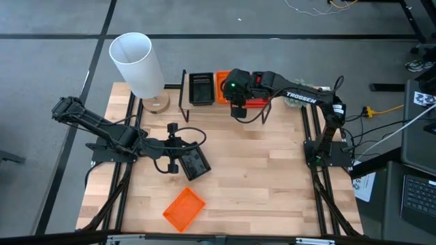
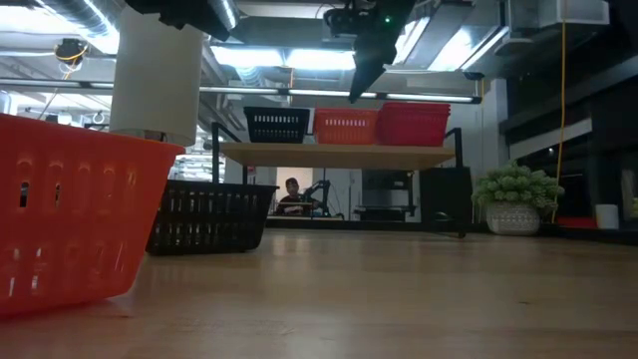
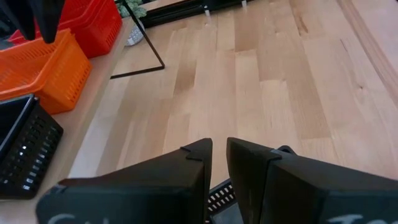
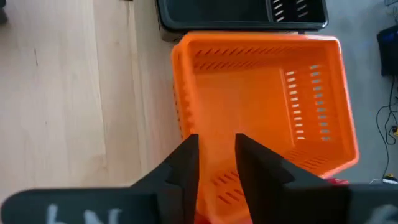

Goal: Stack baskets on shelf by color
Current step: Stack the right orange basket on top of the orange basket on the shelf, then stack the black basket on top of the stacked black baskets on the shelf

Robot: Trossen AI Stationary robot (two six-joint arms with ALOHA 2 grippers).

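The shelf (image 2: 339, 155) stands at the table's far edge with a black basket (image 2: 276, 125), an orange basket (image 4: 261, 93) and a red basket (image 2: 414, 124) side by side on its top. My right gripper (image 4: 217, 140) hangs just above the orange basket's near wall, fingers a little open, touching nothing. My left gripper (image 3: 219, 146) is near the table's middle, nearly shut, high above another black basket (image 1: 194, 163). A second orange basket (image 1: 184, 207) sits on its bottom by the near edge. My left gripper holds nothing between its two fingers, coming from above and from the table's left. The fingers themselves are clear of the basket. In the low view the black basket (image 2: 209, 214) has its bottom on the table.
A tall white cylinder (image 1: 138, 64) on a wooden base stands at the far left corner beside the shelf. Bare wood lies between the shelf and the baskets on the table (image 1: 272, 170). A potted plant (image 2: 513, 199) stands at the table's far right corner, and a person shows in the room beyond.
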